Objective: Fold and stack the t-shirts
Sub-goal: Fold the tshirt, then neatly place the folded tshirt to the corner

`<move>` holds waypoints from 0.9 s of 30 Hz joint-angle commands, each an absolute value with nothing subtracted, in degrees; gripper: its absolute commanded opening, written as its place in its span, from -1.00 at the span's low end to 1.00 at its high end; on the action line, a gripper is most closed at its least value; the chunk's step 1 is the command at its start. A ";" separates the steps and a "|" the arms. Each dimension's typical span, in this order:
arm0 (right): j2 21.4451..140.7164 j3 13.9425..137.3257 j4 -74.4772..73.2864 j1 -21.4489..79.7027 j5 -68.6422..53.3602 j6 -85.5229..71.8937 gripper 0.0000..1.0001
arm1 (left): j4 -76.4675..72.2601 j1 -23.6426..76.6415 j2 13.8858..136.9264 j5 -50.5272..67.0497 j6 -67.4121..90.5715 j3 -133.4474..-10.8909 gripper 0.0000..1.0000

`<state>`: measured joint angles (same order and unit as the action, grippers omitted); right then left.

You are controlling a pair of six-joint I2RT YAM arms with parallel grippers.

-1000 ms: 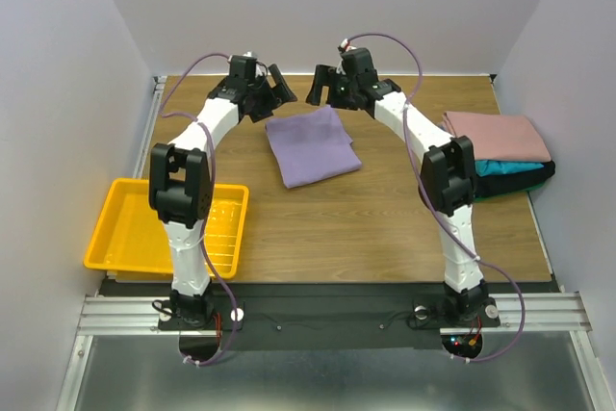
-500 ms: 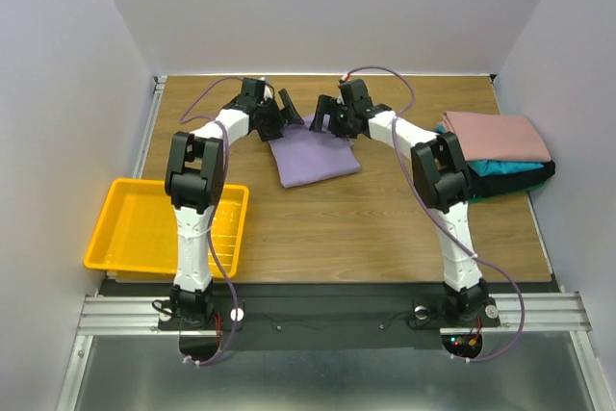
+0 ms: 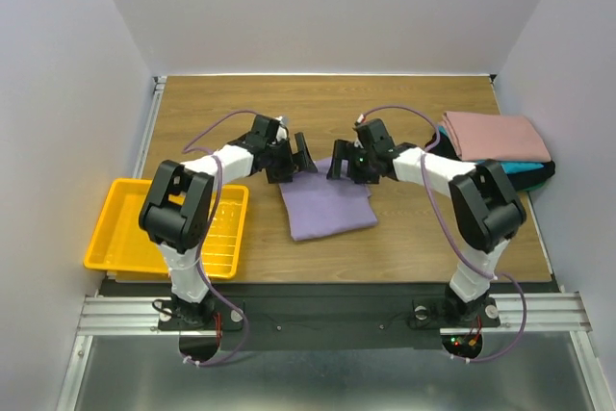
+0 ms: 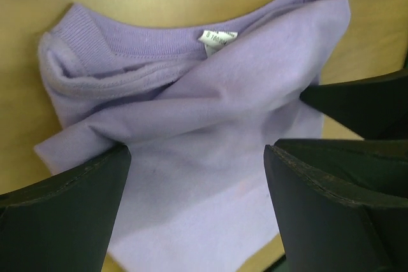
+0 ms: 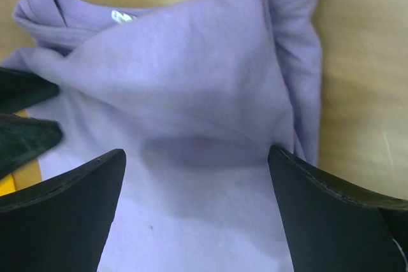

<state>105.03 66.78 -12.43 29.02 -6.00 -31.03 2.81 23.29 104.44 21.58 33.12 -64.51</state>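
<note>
Top external: left gripper (image 3: 299, 155) and right gripper (image 3: 338, 161) are pressing down, fingers spread and empty, on the lavender t-shirt (image 3: 329, 211) and dragging it toward the front. Limp cloth is probably needing far-corner pinches.

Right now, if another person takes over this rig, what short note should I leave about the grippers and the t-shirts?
Left gripper: open, holding nothing, pressing on the collar end of the lavender shirt.
Right gripper: open, holding nothing, facing the left one and pressing on the same end.
Lavender shirt: mid-table, roughly folded, with the collar end rumpled.
Done: the pink shirt, teal shirt and black shirt lie folded in a stack at the right edge, pink on top.
Left: tidy the lavender fold, then probably place it on that stack.
</note>
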 commanded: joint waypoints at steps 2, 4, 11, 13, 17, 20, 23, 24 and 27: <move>95.55 63.64 -17.22 28.74 -4.84 -27.95 1.00 | 9.13 22.85 93.62 15.39 31.55 -64.60 0.97; 91.68 63.11 -17.67 28.83 -4.31 -27.42 1.00 | 9.40 22.85 88.61 13.54 31.81 -64.78 0.97; 91.75 62.58 -20.21 28.83 0.79 -24.44 1.00 | 14.32 22.76 77.53 7.30 33.66 -62.59 0.97; 93.77 62.75 -20.65 28.74 0.27 -24.35 1.00 | 15.38 22.68 74.01 5.28 34.36 -60.48 0.97; 98.85 64.76 -21.18 29.09 1.31 -23.91 1.00 | 16.96 22.59 68.65 1.50 35.07 -57.31 0.97; 102.11 66.18 -21.88 30.84 2.54 -23.73 1.00 | 18.54 22.24 66.10 0.44 35.42 -55.73 0.97; 104.14 66.27 -22.41 33.30 4.47 -24.17 0.96 | 20.30 21.89 64.60 -1.67 35.77 -54.50 0.97; 104.76 66.01 -22.85 34.09 5.09 -24.78 0.92 | 20.39 21.62 64.08 -2.02 35.77 -54.06 0.97; 107.65 65.92 -23.64 36.64 7.38 -26.19 0.63 | 20.83 21.18 63.37 -2.64 36.12 -53.18 0.97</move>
